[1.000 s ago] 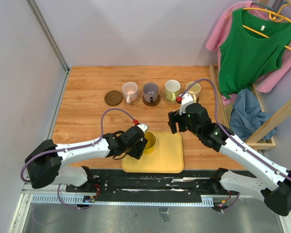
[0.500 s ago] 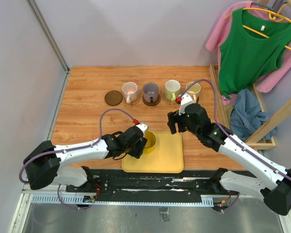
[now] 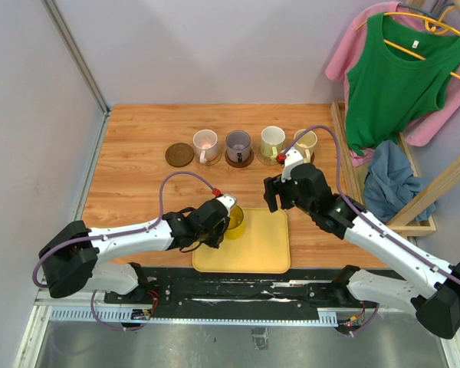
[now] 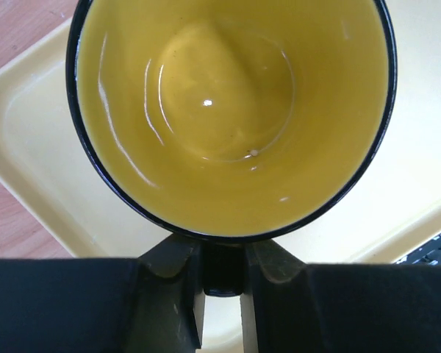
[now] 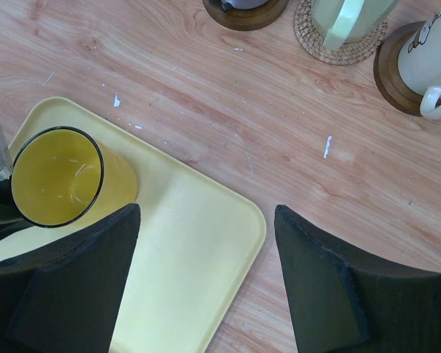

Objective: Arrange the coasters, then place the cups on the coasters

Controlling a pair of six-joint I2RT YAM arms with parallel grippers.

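Bench: warm orange-brown wooden bench (image 5: 206, 95) with long wavy grain, plus a few pale scuffs and white flecks up close.
Room: plain pale lilac-grey walls at the left and back. On the right a light wooden rack (image 3: 437, 188) carried a green tank top (image 3: 395, 77) and a pink top (image 3: 452, 107) on yellow hangers, with a blue cloth (image 3: 387, 180) bunched lower down.
Tray: pale yellow tray (image 5: 198, 257), smooth, rectangular, rounded corners, low raised lip, at the bench's near middle.
Yellow mug: glossy yellow mug (image 4: 228, 110), round with a dark rim, stood upright on the tray's far left corner.
Left fingers: left fingers (image 3: 224, 222) were pinched narrow on the yellow mug's handle.
Right fingers: right fingers (image 3: 278, 198) were spread wide with nothing between them, above the tray's far right corner.
Bare coaster: flat dark brown disc (image 3: 179, 155), leftmost in the far row.
Rest of the row: pink mug (image 3: 205, 144) (couldn't tell what was under it), purple-grey mug (image 3: 238, 146) on a dark coaster (image 5: 246, 13), pale green mug (image 5: 349, 15) on a woven tan coaster (image 5: 316, 37), cream mug (image 5: 430, 55) on another dark coaster (image 5: 389, 70).
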